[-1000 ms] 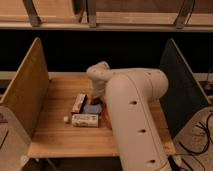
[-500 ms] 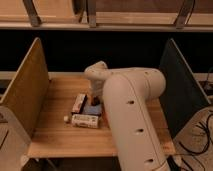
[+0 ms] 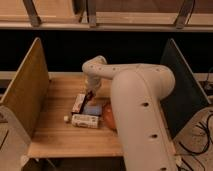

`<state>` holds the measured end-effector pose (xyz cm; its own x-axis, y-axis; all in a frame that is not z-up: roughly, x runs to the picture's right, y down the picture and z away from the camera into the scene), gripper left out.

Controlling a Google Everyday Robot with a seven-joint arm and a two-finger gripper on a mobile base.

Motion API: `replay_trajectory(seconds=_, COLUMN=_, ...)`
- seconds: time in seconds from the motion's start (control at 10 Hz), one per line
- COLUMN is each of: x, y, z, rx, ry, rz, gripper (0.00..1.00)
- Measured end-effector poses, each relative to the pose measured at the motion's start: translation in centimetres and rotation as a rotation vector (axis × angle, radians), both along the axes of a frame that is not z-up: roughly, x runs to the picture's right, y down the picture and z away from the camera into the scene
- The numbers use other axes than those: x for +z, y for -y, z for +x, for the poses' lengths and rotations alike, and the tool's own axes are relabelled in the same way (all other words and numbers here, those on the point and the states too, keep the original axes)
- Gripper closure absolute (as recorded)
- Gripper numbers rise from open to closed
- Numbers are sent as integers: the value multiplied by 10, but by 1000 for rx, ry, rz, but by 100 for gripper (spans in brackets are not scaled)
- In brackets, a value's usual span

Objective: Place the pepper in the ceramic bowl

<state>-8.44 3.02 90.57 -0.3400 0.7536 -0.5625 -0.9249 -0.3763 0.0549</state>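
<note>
gripper (image 3: pixel 90 94): low over tabletop (image 3: pixel 55 135), 11 o'clock of ceramic bowl (image 3: pixel 109 116)
jaws: you can't tell
pepper: unseen

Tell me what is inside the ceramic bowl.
Only a sliver of the ceramic bowl shows; the arm covers its inside, so contents are hidden. The pincer hangs above the blue square.
</note>
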Motion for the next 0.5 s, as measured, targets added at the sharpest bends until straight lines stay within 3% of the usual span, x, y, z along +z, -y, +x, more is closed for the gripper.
replay_trajectory(seconds=0.2, x=-27, y=-2, z=18, rx=3, ry=-4, rz=17, gripper=100)
replay_trajectory(seconds=0.5, x=-61, y=-24, z=71, rx=13, ry=-100, rz=-8, gripper=100)
